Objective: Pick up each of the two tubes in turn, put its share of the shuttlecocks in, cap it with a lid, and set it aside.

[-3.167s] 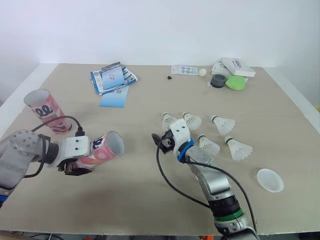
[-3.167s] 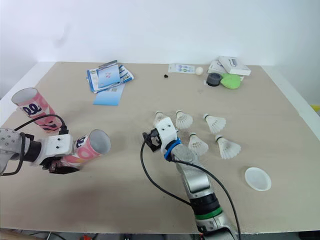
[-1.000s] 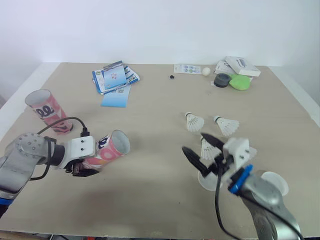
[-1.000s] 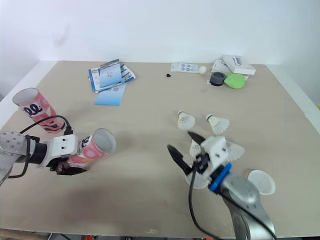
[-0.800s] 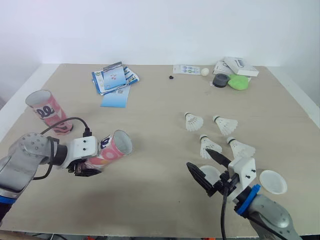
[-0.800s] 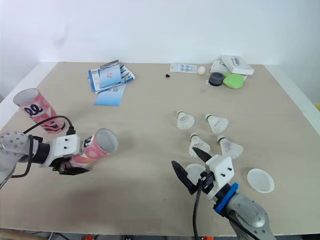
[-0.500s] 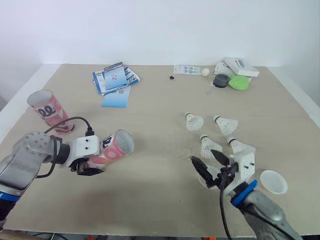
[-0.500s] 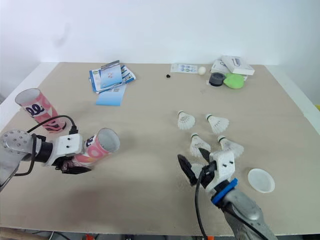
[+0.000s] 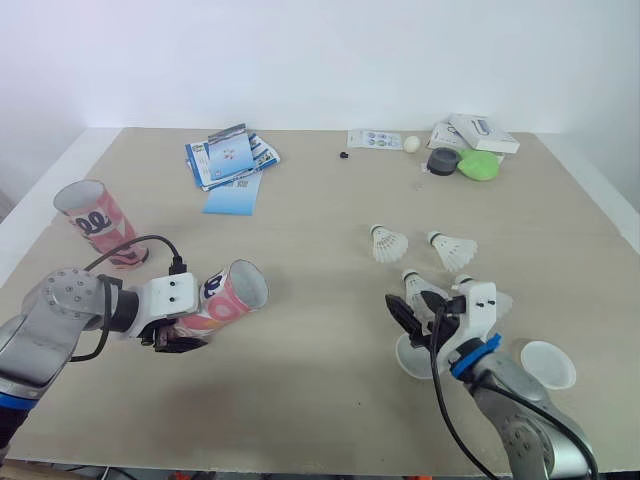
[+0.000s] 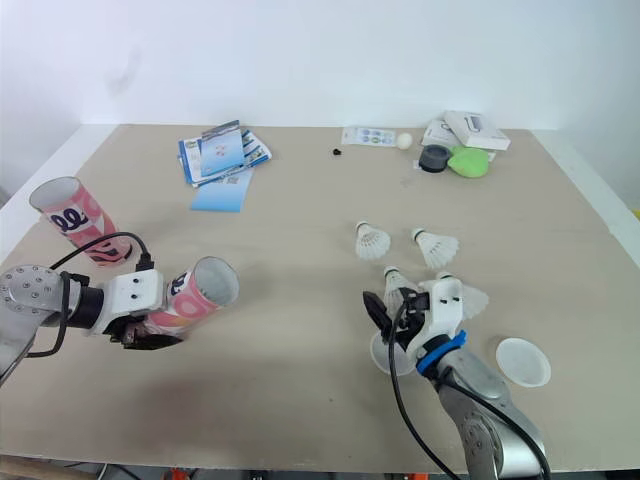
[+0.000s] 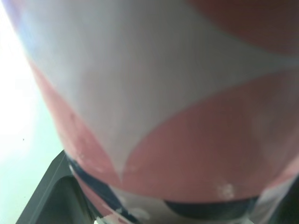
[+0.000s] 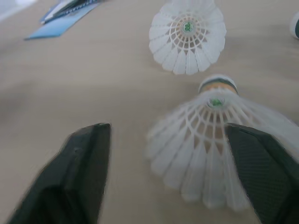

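Held tube: a pink and white cardboard tube (image 9: 222, 300) sits at the near left of the table, tilted, with its open mouth facing the table's middle. Only a pale inner wall shows, so its contents cannot be told.
Left gripper (image 9: 172, 340): black fingers clamped on the pink and white cardboard tube near its closed end.
Standing tube: a second pink and white tube (image 9: 98, 222) stands upright by the table's left edge, mouth open. Its inside is hidden.
Lids: one round white plastic lid (image 9: 548, 363) lies at the near right. Another white lid (image 9: 410, 358) lies just under the right gripper.
Right gripper (image 9: 420, 312): fingers spread wide on either side of a white feathered shuttlecock (image 12: 212, 140). Whether they touch it cannot be told.
Other shuttlecocks: three more lie on the table just beyond it (image 9: 385, 243), (image 9: 452, 247), (image 9: 487, 296).
Surface: a tan table top (image 9: 300, 220) with a white rim.
Far side: blue and white leaflets (image 9: 228, 160), a small white ball (image 9: 410, 144), a grey tape roll (image 9: 440, 160), a green lump (image 9: 480, 165) and a white box (image 9: 482, 133).
Room: a plain white wall (image 9: 320, 60) behind.
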Controlling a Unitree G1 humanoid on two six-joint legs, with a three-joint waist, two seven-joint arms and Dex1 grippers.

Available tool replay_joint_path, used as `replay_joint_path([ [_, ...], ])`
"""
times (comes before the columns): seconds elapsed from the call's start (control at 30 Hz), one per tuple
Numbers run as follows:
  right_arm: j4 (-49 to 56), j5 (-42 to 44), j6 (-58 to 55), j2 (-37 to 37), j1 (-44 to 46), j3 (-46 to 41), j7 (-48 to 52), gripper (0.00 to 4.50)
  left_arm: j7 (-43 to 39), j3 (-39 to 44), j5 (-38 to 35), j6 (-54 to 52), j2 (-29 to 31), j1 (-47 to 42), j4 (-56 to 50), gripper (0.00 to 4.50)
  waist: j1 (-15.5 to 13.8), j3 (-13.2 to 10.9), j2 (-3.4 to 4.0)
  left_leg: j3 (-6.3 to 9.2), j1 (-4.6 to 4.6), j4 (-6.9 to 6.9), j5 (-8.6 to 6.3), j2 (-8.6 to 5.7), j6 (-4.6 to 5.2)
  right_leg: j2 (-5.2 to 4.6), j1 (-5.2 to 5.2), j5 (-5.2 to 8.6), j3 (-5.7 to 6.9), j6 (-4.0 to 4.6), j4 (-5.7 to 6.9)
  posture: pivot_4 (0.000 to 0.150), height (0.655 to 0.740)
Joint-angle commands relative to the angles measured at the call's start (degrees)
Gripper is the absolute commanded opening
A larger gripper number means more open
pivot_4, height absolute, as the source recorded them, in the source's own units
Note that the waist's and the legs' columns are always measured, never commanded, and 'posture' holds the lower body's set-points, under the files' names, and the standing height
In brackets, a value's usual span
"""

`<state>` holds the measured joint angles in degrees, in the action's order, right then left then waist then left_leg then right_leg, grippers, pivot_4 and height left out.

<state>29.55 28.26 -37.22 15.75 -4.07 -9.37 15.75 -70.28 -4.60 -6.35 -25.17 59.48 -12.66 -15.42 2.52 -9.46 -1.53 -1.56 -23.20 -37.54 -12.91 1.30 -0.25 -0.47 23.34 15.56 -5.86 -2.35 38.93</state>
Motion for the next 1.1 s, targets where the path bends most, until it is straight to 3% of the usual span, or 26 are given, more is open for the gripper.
replay_joint_path([
  [0.03,0.1,0.9,-0.8,-0.7,3.7,-0.2,-1.5,2.19,0.1,-1.4,-0.3,-0.4,-0.1,1.3,-1.0,3.38,0.0,0.0,0.02,-0.01,-0.01,0.0,0.0,0.0,0.0,0.0,0.01,-0.02,-0.01,-0.03,0.0,0.15,0.74],
  [0.17,0.0,1.4,-2.0,-1.2,4.4,-0.4,-2.4,0.07,0.3,-1.1,-0.4,-0.6,-0.1,1.7,-1.4,3.38,0.0,0.0,0.01,0.05,-0.04,0.03,-0.01,0.0,-0.01,0.01,0.01,-0.07,0.03,-0.21,0.0,0.15,0.74],
  [0.37,0.5,3.6,-2.7,-0.5,3.4,-1.3,-0.6,0.07,0.4,-1.0,-0.3,-0.5,-0.2,1.7,-1.5,3.38,0.0,0.0,0.01,0.03,-0.05,0.04,-0.02,-0.01,-0.03,0.01,0.01,-0.05,0.01,-0.23,-0.01,0.15,0.74],
  [0.7,4.0,10.2,1.9,10.5,5.4,-1.3,17.4,0.07,0.3,-2.0,0.1,-0.1,-0.8,0.3,-0.2,3.38,0.0,0.0,0.05,0.01,-0.03,0.02,-0.02,-0.02,-0.03,0.01,-0.01,-0.08,0.01,-0.28,-0.03,0.15,0.74],
  [0.93,8.3,18.4,-1.8,19.7,17.4,2.7,27.9,0.07,-0.1,-2.7,0.3,0.2,-1.0,-0.8,0.7,3.38,-0.1,0.0,0.06,0.1,-0.03,0.0,0.0,-0.02,0.01,0.03,-0.05,-0.14,0.07,-0.29,-0.04,0.15,0.74],
  [1.1,5.8,11.8,2.2,22.9,26.1,11.6,34.5,0.07,-0.4,-3.1,0.3,0.1,-1.0,-1.3,1.2,3.38,-0.1,-0.1,0.08,0.08,-0.07,0.0,0.0,-0.04,0.01,0.0,-0.05,-0.15,0.07,-0.3,-0.11,0.15,0.74],
])
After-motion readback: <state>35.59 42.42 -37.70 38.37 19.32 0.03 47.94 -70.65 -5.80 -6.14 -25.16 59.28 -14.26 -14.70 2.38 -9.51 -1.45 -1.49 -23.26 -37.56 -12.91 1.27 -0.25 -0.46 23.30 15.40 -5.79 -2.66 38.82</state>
